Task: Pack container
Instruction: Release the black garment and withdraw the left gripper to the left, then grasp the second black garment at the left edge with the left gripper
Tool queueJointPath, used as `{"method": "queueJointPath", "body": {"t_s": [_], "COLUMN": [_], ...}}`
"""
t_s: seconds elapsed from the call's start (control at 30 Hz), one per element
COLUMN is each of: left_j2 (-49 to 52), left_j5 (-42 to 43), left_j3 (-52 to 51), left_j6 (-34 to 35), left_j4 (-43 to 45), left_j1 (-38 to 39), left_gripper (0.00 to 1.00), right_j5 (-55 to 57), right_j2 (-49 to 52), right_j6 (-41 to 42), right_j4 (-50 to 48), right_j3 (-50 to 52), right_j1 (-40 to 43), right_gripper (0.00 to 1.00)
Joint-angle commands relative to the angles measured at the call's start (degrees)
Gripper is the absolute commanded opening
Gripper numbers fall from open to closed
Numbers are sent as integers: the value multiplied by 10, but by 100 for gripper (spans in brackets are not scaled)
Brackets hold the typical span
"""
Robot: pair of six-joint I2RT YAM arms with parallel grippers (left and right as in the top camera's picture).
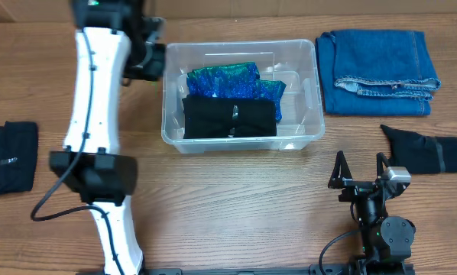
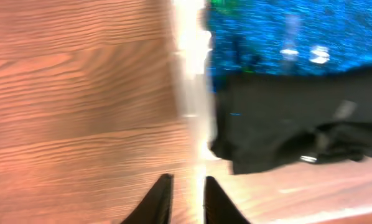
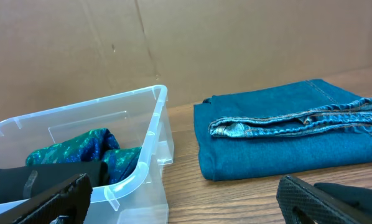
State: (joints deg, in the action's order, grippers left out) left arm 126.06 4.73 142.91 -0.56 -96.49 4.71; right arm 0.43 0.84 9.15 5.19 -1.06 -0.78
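Note:
The clear container (image 1: 309,88) stands at the table's middle back. It holds a blue-green sparkly cloth (image 1: 232,80) and a folded black garment (image 1: 228,118). My left gripper (image 1: 153,59) is at the container's left rim. In the blurred left wrist view its fingers (image 2: 186,190) are nearly together, with the bright rim (image 2: 189,62) running between them. My right gripper (image 1: 360,169) is open and empty near the front right. In the right wrist view it (image 3: 185,190) faces the jeans, with the container (image 3: 150,118) to the left.
Folded blue jeans (image 1: 377,72) lie at the back right and show in the right wrist view (image 3: 285,137). A black cloth (image 1: 431,153) lies on the right beside my right gripper. Another black cloth (image 1: 11,156) lies at the far left. A cardboard wall (image 3: 186,43) stands behind the table.

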Motion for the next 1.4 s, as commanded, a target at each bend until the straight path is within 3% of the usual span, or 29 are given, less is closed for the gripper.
{"method": "queueJointPath", "body": {"t_s": [0.0, 0.27, 0.53, 0.77, 0.97, 1.17, 1.37], "left_j2": [-6, -6, -6, -6, -6, -5, 14], "left_j5": [1, -84, -61, -47, -84, -147, -183], "left_j3": [-2, -49, -74, -234, -284, -308, -333], "left_j6": [-12, -11, -5, -22, -23, -42, -85], "left_j4": [-3, 19, -3, 86, 168, 260, 333], "left_j1": [-62, -184, -313, -425, -442, -419, -393], "left_gripper": [32, 33, 38, 58, 62, 76, 76], "right_j5": [4, 4, 4, 4, 4, 4, 4], "right_j2": [-7, -7, -7, -7, -7, -7, -7], "right_j6": [-2, -2, -2, -2, -2, -2, -2], "right_j4": [-4, -4, -4, -4, -4, -4, -4], "right_j3": [6, 6, 6, 6, 6, 6, 6], "right_j1": [-1, -1, -1, -1, -1, -1, -1], "right_gripper": [100, 100, 100, 100, 100, 100, 100]}}
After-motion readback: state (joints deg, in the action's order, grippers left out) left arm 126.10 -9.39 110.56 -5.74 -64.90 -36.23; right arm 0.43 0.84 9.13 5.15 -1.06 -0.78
